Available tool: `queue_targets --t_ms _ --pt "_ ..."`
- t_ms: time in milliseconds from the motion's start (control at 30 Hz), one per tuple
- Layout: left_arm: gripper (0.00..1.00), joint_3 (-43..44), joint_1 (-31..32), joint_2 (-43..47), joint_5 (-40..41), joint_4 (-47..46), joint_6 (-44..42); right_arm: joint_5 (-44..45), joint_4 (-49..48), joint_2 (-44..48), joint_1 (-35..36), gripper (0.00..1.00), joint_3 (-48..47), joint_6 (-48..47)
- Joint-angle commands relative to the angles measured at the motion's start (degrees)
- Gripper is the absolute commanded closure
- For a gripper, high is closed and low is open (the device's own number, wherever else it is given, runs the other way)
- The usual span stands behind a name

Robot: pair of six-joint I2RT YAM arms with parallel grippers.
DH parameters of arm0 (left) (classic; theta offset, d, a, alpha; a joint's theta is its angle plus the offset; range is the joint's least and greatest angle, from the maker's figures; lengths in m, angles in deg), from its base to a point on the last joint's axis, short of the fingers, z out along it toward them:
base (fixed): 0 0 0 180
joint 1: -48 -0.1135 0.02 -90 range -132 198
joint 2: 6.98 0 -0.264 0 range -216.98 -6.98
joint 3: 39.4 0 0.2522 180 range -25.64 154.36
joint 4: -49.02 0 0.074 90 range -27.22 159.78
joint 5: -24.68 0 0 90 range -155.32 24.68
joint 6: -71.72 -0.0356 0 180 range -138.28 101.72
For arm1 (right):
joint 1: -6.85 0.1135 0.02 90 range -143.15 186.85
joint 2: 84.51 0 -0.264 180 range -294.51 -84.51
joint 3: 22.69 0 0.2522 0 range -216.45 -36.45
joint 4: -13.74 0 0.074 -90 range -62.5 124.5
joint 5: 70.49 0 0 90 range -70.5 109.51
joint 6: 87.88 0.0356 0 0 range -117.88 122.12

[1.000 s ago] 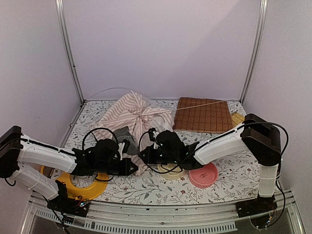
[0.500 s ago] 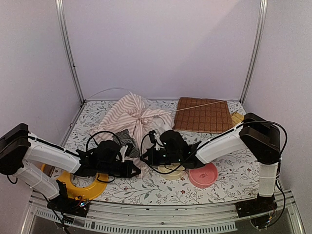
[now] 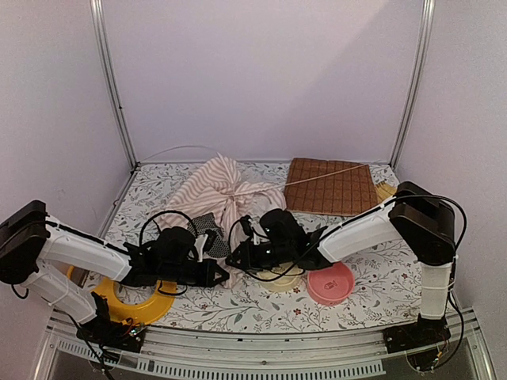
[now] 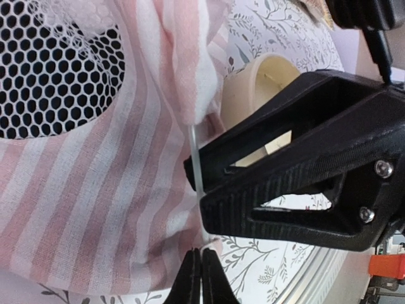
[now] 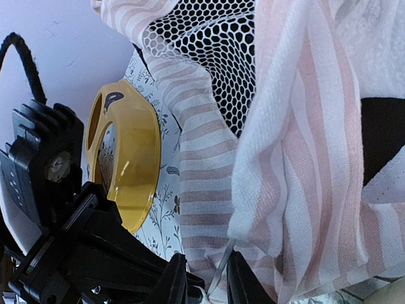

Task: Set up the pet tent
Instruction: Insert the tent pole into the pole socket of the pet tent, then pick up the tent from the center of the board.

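Note:
The pet tent (image 3: 226, 190) is a crumpled heap of pink-and-white striped fabric with white mesh, at the table's middle back. Its near edge hangs down between my two grippers. My left gripper (image 3: 220, 274) is shut on a corner of the striped fabric (image 4: 126, 209), its fingertips (image 4: 190, 282) pressed together. A thin clear pole (image 4: 197, 161) comes out of a fabric sleeve right beside it. My right gripper (image 3: 235, 257) faces the left one. Its fingers (image 5: 174, 278) stand a little apart with the clear pole (image 5: 223, 266) between them, under the tent fabric (image 5: 297, 158).
A yellow ring bowl (image 3: 131, 301) lies under my left arm. A cream bowl (image 3: 279, 279) and a pink bowl (image 3: 331, 283) sit under my right arm. A brown quilted mat (image 3: 331, 186) lies at the back right, with a thin pole (image 3: 325, 172) across it.
Both grippers have barely moved at the tent's near edge. The fabric heap has bunched up and shifted slightly to the right.

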Motion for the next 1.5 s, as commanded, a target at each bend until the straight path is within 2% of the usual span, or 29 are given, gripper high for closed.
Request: queue_targets --t_ms 0,100,233,467,700,767,967,1133,1300,1367,1467 --pt "1.00 0.1 -1.0 -0.5 3.8 -1.4 -1.4 -2.5 3.9 -1.9 0.0 0.76 -4.4 -0.3" --pt "1.00 0.4 -1.0 -0.5 3.5 -1.3 -2.1 -2.1 6.3 -2.9 0.0 0.79 -5.8 -0.7" --pt "1.00 1.4 -1.0 -0.8 3.7 -0.8 -2.6 -1.4 7.8 -3.3 0.1 1.00 -5.7 -0.8" --pt "1.00 5.7 -1.5 -0.8 4.6 1.8 -2.4 3.7 12.5 -0.6 3.3 1.00 -5.8 -4.4" --pt "1.00 12.1 -1.5 8.6 5.7 5.4 -0.7 12.0 16.4 2.8 3.8 1.00 -5.8 -6.5" --pt "1.00 12.8 -1.5 10.6 5.9 6.0 0.8 13.1 17.4 2.6 3.7 1.00 -8.4 -7.0" --pt "1.00 11.4 -2.3 11.9 10.0 9.4 2.3 10.7 14.9 4.2 3.7 1.00 -7.6 -7.3" --pt "1.00 2.0 -4.3 6.7 7.1 0.5 6.1 5.6 11.9 7.2 4.2 1.00 -5.2 -8.5" --pt "1.00 1.3 -3.4 4.2 5.7 -4.0 5.9 2.2 13.1 4.2 4.5 1.00 -2.7 -9.1" --pt "0.94 2.1 -2.5 5.0 6.8 -2.3 5.1 1.2 12.9 3.2 4.5 1.00 -1.5 -8.7" --pt "0.79 2.6 -2.0 7.2 9.8 1.8 4.8 0.9 12.9 2.7 4.6 1.00 -1.0 -8.6"
